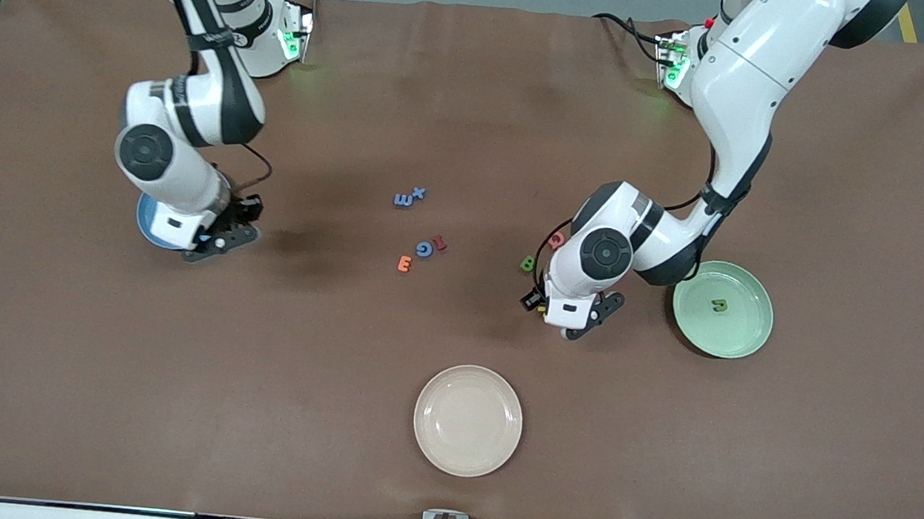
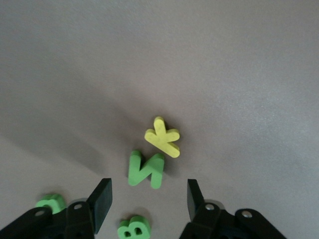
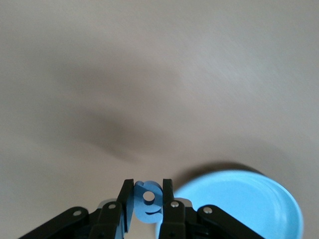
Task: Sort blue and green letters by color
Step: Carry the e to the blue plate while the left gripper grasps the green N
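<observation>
**Blue and green letters partly sorted, one in each arm's reach**

The blue and green letters lie scattered over the brown worktop [image 1: 473,127]. One green letter [image 1: 720,305] rests in the green plate [image 1: 748,335] toward the left arm's end. A green B [image 1: 527,263] lies on the worktop just beside the left arm's wrist, with a pink letter [image 1: 556,239] a little farther from the front camera. Near the middle, two blue letters, an E [image 1: 405,199] and a small x [image 1: 418,194], sit touching or nearly so; nearer the camera a blue letter [image 1: 424,248] lies between a red letter [image 1: 440,243] and an orange E [image 1: 404,264].

The left tool [image 2: 148,198] hangs low over the worktop with its fingers [image 2: 102,199] spread part-way, holding nothing. Between and just ahead of the fingertips lies a green N [image 2: 146,170], flat on the worktop, touching or almost touching a yellow K [image 2: 162,137]. The same wrist view shows the green B under the tool and another green letter [image 2: 51,202] by one finger.

The right tool [image 3: 148,199] is closed on a blue letter with a round hole [image 3: 149,200], pinched upright between its pads. It is at the rim of the blue plate [image 3: 249,204], toward the right arm's end of the worktop.

A cream plate [image 1: 468,420] stands nearest the front camera.
</observation>
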Robot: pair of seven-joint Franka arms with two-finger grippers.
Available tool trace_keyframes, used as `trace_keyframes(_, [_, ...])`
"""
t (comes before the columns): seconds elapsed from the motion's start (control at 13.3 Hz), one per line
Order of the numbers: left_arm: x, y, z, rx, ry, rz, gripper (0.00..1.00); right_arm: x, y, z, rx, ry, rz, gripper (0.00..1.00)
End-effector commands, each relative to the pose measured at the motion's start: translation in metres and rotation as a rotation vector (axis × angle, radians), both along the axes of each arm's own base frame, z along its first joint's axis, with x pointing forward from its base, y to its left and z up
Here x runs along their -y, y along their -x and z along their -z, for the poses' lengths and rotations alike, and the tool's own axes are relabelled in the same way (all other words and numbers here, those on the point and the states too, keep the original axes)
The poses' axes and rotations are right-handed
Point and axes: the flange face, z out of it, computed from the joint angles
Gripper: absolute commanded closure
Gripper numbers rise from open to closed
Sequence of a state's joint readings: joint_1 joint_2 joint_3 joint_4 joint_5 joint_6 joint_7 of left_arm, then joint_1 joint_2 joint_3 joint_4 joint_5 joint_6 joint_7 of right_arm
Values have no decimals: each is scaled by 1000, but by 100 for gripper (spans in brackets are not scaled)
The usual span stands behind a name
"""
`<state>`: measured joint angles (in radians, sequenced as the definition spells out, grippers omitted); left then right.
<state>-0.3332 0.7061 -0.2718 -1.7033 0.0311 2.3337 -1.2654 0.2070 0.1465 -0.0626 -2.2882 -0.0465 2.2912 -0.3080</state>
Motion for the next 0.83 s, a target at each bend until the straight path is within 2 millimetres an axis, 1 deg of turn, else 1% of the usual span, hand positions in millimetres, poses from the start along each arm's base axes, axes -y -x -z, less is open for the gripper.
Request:
trace_keyframes(0.0, [1, -4, 7, 11, -11, -13, 31, 59, 23, 0, -12, -15, -36, 98])
trace_keyframes(0.15, [-3, -2, 13, 11, -28, 3, 31, 98, 32, 9, -15, -30, -44, 98])
trace_keyframes(0.3, [-4, -1, 15, 14, -44, 13, 31, 117, 46, 26, 7, -37, -38, 95])
trace_keyframes(0.38, [-3, -1, 15, 14, -44, 15, 31, 127, 48, 29, 13, -40, -37, 89])
trace_keyframes(0.45, [-3, 0, 16, 13, -44, 17, 31, 133, 48, 30, 14, -41, -37, 75])
trace_keyframes(0.53, [-3, 0, 17, 11, -44, 16, 32, 137, 49, 30, 13, -42, -38, 31])
trace_keyframes(0.6, [-3, 1, 20, 7, -46, 17, 33, 138, 49, 30, 14, -42, -37, 0])
trace_keyframes(0.68, [-3, 1, 21, 8, -47, 18, 35, 141, 49, 29, 16, -42, -31, 0])
trace_keyframes(0.75, [-3, 1, 22, 7, -48, 20, 42, 142, 48, 28, 10, -43, -19, 0])
